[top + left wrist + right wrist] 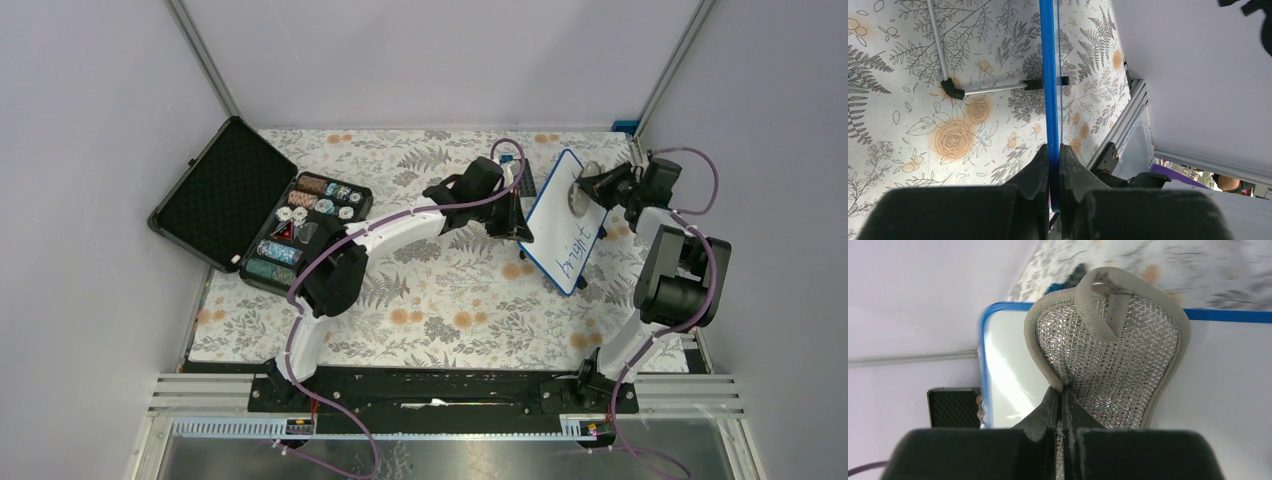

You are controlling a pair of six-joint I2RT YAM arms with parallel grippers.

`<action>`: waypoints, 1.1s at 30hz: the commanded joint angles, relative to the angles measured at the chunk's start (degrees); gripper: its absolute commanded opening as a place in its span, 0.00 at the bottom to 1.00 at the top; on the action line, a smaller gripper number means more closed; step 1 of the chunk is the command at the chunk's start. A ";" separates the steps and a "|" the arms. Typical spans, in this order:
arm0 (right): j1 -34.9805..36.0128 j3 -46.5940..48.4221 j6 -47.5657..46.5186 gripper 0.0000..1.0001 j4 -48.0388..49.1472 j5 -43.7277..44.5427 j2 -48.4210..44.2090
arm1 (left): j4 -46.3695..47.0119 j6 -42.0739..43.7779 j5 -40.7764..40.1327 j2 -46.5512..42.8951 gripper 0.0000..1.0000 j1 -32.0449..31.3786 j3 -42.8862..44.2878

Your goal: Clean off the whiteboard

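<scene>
The whiteboard [566,222], white with a thin blue frame and blue handwriting on its near half, is held tilted above the table. My left gripper [522,228] is shut on its left edge; in the left wrist view the blue frame [1049,75] runs edge-on between the jaws of that gripper [1054,155]. My right gripper [592,188] is shut on a silver mesh scrubbing pad [578,196] with a grey rim, pressed on the board's far part. In the right wrist view the pad [1118,355] covers the board [1008,365] ahead of my gripper [1064,395].
An open black case [258,208] with poker chips lies at the table's left. A folding stand of metal rods [950,89] is under the board. Grey walls stand close behind and to the right.
</scene>
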 commanded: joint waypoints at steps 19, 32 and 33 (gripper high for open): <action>9.06 10.02 -4.52 0.00 -10.08 6.60 -5.17 | -0.68 4.19 2.73 1.49 0.00 -0.99 1.41; -2.03 0.71 -6.32 0.00 -10.11 7.69 5.61 | -0.73 4.37 2.83 0.86 0.00 -1.13 0.89; -2.51 0.21 -6.75 0.00 -10.55 8.23 5.49 | -0.69 4.43 2.77 0.88 0.00 -1.13 0.88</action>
